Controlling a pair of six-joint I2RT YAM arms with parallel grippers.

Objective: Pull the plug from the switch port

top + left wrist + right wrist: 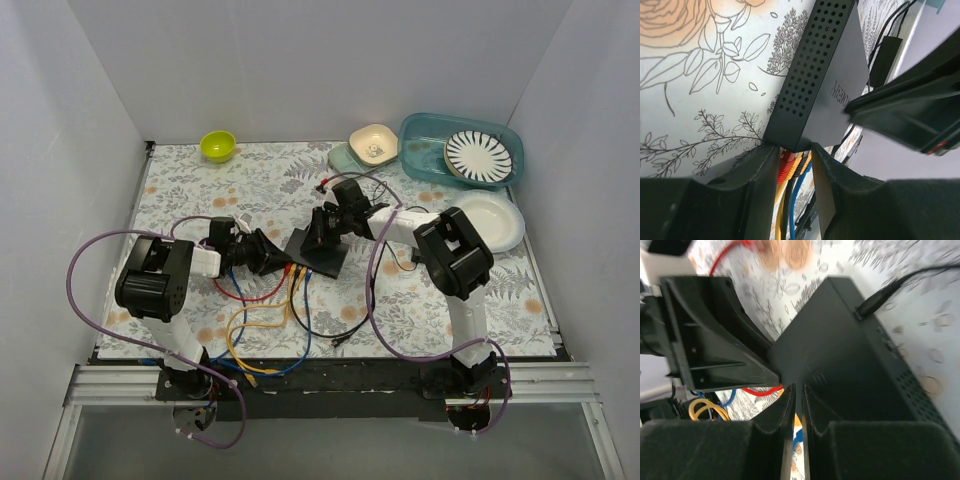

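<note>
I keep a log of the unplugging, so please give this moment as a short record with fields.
switch: lying flat, sockets on its lower-left edge in the top view
plugs: red, orange and blue, at that edge
left gripper: fingers either side of the plugs; grip unclear
right gripper: nearly shut, tips on the switch's top

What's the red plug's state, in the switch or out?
In: the red plug sits against the switch edge, between fingers of the left gripper.
</note>
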